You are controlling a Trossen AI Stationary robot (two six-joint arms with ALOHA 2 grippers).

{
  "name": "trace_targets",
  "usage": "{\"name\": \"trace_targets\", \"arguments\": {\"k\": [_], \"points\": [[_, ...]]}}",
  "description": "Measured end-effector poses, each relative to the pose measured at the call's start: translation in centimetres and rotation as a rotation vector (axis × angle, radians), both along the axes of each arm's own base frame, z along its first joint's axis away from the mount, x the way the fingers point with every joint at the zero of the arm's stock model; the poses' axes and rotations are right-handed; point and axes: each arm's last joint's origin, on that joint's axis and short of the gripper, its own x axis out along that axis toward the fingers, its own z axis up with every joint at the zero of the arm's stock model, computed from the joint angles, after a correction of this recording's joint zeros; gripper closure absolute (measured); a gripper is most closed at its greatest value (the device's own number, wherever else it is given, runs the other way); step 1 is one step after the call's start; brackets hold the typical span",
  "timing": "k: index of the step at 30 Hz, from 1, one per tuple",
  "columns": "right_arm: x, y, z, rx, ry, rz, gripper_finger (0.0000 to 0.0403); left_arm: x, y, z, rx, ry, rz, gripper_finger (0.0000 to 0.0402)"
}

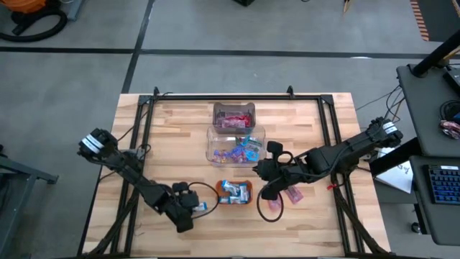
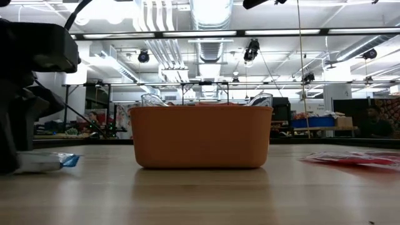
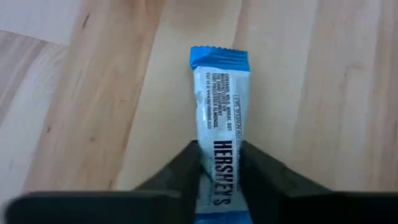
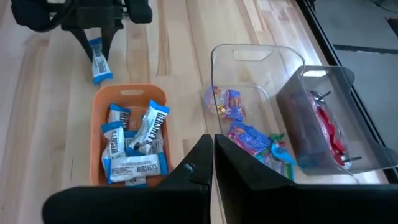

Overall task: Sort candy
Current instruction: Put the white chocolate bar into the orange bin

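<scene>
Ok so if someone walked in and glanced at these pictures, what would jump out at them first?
Probably the left gripper near the table's front edge, its fingers either side of a blue-and-white bar lying on the wood just left of the small orange tray. That tray already holds a heap of matching bars, and behind it stand two clear bins, one with purple and blue sweets, the far one with red ones. The right gripper hangs shut, right of the tray.
</scene>
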Motion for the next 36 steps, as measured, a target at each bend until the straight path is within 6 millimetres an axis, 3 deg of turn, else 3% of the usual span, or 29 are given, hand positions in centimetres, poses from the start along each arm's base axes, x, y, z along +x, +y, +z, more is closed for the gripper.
{"name": "trace_targets", "arguments": {"k": [4,11,17,24,31,36], "points": [[0.0,0.0,-0.2,0.010,0.003,-0.010,0.0394,0.0,0.0,0.4,-0.026,-0.017,-0.016,0.0387],[-0.5,0.1,-0.6,0.030,0.045,-0.048,0.0394,-1.1,0.9,3.3,-0.006,-0.055,-0.100,0.0381],[-2.0,-0.1,-0.8,0.081,0.128,-0.107,0.0394,-2.0,2.8,7.8,0.022,-0.225,-0.155,0.0396],[-2.9,0.0,-1.1,0.213,0.227,-0.147,0.0394,-0.3,6.5,11.6,0.122,-0.492,-0.168,0.0397],[-3.3,0.8,-1.4,0.245,0.247,-0.165,0.0394,2.2,9.1,11.6,0.211,-0.550,-0.187,0.0398],[-4.3,1.3,-1.6,0.261,0.294,-0.212,0.0394,4.2,8.8,10.9,0.174,-0.627,-0.240,0.0398]]}}
